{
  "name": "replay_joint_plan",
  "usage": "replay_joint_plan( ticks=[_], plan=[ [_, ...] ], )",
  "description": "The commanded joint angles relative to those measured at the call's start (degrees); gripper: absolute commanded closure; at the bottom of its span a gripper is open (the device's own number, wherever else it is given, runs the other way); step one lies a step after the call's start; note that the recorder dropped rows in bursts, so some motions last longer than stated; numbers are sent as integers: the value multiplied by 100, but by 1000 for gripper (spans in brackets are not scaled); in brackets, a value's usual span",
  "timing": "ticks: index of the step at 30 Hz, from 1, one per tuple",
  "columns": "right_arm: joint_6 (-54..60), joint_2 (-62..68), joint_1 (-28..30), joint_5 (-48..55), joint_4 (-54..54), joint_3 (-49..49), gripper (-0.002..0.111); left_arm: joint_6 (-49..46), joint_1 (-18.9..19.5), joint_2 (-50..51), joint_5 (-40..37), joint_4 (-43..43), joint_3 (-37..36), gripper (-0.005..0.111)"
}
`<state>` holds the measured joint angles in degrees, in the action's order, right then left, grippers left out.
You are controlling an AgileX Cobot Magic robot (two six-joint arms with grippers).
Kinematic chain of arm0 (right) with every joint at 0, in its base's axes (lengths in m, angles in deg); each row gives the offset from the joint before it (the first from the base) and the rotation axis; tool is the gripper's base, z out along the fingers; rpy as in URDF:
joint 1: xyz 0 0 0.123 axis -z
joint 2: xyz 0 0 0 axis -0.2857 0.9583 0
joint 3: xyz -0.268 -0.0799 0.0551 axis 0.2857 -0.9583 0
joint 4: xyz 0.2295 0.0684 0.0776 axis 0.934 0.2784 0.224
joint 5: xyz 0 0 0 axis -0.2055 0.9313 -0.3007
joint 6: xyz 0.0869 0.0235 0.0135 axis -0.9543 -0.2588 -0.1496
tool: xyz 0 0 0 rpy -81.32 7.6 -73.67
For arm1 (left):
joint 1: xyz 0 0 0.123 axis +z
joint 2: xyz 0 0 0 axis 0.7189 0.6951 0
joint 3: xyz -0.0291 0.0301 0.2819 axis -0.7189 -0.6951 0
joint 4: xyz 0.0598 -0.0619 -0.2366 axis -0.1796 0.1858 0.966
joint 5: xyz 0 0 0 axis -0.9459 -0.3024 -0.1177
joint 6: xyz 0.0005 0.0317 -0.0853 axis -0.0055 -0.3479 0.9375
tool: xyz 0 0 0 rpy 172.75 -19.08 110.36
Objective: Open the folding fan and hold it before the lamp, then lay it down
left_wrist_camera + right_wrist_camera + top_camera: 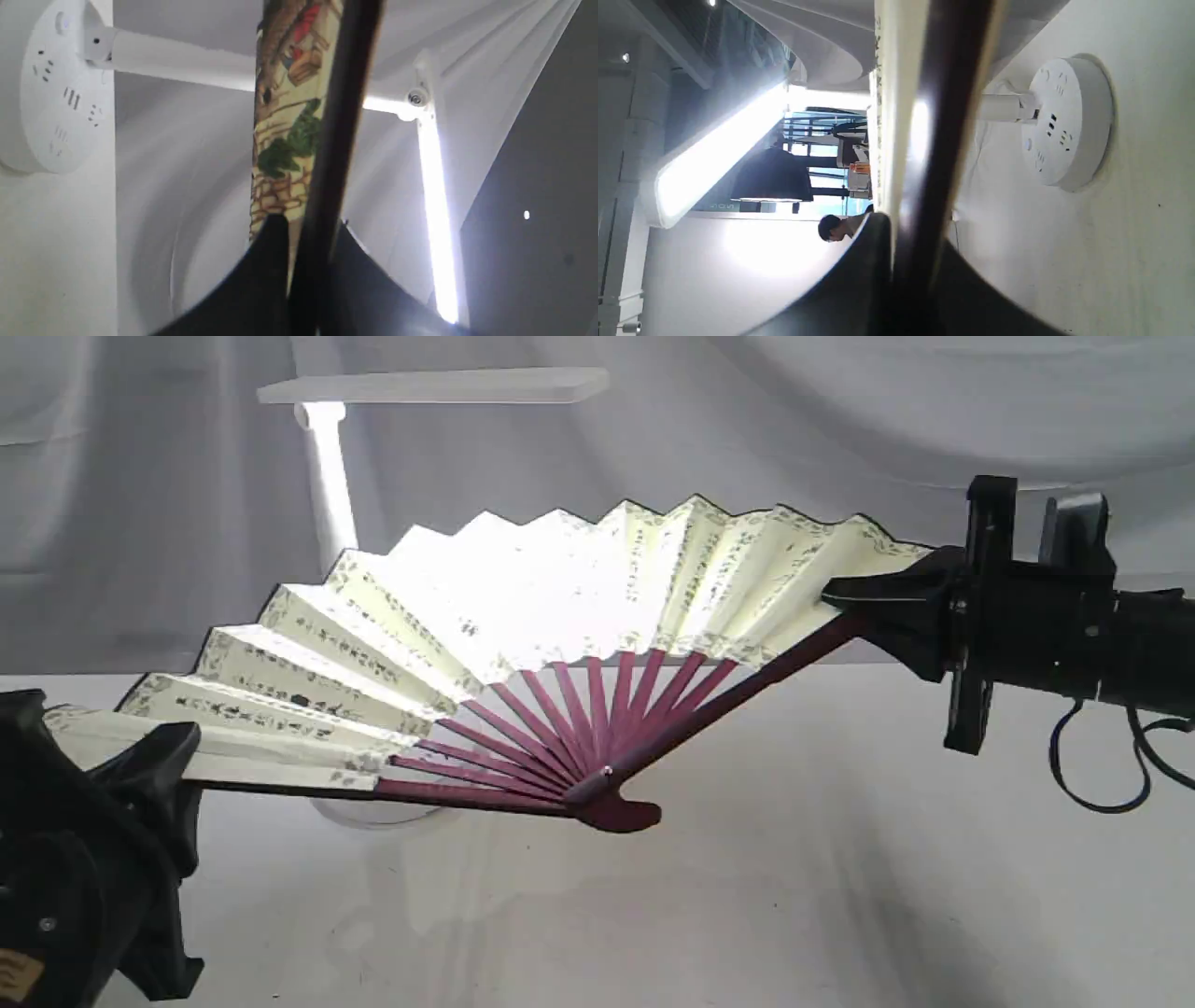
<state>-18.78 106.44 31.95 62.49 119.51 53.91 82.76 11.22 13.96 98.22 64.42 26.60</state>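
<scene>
The folding fan (523,616) is spread wide and held upright in the air, cream pleats with black calligraphy above maroon ribs that meet at a pivot. Behind it stands the white lamp (329,485), its flat head above the fan and its light glowing through the middle pleats. My left gripper (173,761) is shut on the fan's left outer rib (327,154). My right gripper (845,602) is shut on the right outer rib (943,140). The lamp base (51,88) shows in the left wrist view, and the same lamp base (1064,121) in the right wrist view.
A white table (794,896) lies under the fan, and a white cloth backdrop (840,420) hangs behind. The lamp's lit head (719,154) shows bright in the right wrist view. A black cable (1102,775) loops below the right arm.
</scene>
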Motion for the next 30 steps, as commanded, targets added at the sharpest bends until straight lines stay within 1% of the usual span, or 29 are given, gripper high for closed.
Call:
replay_joint_plan(
  ticks=[1,7,14,16,21,27,30],
  plan=[
    [276,-160,-26,-95,-159,-6,108,351,218,-314,439,163,31,107],
    [206,-466,-26,-108,-159,-6,108,361,420,-546,369,131,31,107],
    [168,-784,-134,-121,-159,-6,108,361,420,-804,316,201,31,107],
    [160,-873,-215,-259,-159,-6,108,314,420,-826,273,298,31,107],
    [59,-889,-224,-414,-159,-6,108,317,420,-826,8,388,31,107],
    [36,-889,-224,-498,-159,-6,108,220,420,-826,8,590,31,107],
    [23,-889,-224,-544,-159,-6,108,220,552,-826,-4,472,42,107]
  ],
)
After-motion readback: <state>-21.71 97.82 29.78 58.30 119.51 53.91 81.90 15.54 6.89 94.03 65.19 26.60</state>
